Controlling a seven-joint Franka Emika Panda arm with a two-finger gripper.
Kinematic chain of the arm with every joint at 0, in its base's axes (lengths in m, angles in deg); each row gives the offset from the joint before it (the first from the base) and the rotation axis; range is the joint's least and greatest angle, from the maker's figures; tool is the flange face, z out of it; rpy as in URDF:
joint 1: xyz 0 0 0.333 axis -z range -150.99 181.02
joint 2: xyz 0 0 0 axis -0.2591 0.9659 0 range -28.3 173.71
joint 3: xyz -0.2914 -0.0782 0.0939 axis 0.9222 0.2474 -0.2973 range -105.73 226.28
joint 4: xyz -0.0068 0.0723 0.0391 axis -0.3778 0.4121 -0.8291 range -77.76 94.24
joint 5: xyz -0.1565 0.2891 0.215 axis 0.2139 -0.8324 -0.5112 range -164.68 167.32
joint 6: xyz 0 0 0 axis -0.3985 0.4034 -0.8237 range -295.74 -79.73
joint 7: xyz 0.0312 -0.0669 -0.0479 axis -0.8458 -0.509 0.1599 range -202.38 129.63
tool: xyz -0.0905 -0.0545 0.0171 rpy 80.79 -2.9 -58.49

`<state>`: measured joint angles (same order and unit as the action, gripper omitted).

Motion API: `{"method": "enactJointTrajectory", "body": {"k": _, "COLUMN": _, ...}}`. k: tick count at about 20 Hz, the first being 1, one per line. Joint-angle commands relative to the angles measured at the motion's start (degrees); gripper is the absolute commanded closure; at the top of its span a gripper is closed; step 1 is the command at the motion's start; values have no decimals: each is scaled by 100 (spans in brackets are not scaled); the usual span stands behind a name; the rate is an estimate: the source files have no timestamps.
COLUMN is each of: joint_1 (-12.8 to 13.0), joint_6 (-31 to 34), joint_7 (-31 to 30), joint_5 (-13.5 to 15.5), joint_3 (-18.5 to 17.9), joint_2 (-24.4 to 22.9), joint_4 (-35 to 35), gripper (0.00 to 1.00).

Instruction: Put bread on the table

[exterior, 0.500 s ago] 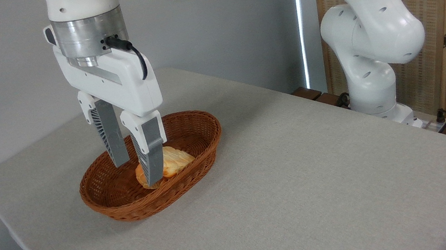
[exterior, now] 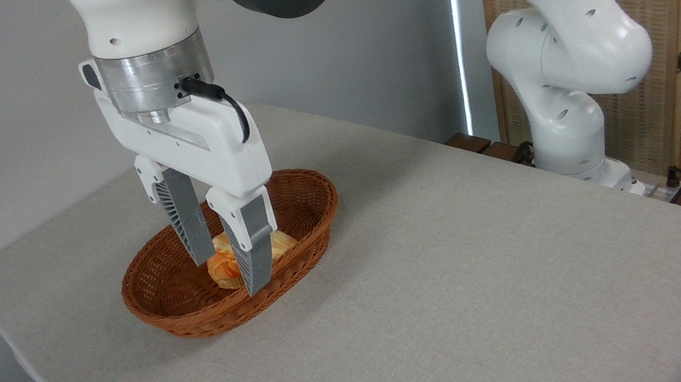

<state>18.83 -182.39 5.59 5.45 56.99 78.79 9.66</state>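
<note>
Above the wicker basket (exterior: 194,305) at the table's (exterior: 466,280) nine o'clock side, the gripper (exterior: 231,271) holds its fingers open over the bread (exterior: 225,265).

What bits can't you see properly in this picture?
- Bread in the camera view: the gripper fingers cover its middle, so its full shape cannot be told.
- Basket floor: the near rim hides it.
- Table: the picture's bottom edge cuts off the near side.
</note>
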Motion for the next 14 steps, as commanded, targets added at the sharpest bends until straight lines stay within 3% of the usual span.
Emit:
{"method": "enactJointTrajectory", "body": {"k": 1, "joint_1": -47, "joint_6": 102, "joint_7": 31, "joint_5": 79, "joint_3": 56, "joint_2": -46, "joint_4": 7, "gripper": 0}}
{"method": "enactJointTrajectory", "body": {"k": 14, "joint_1": -3, "joint_6": 225, "joint_7": 49, "joint_5": 61, "joint_3": 117, "joint_2": -37, "joint_4": 42, "gripper": 0}}
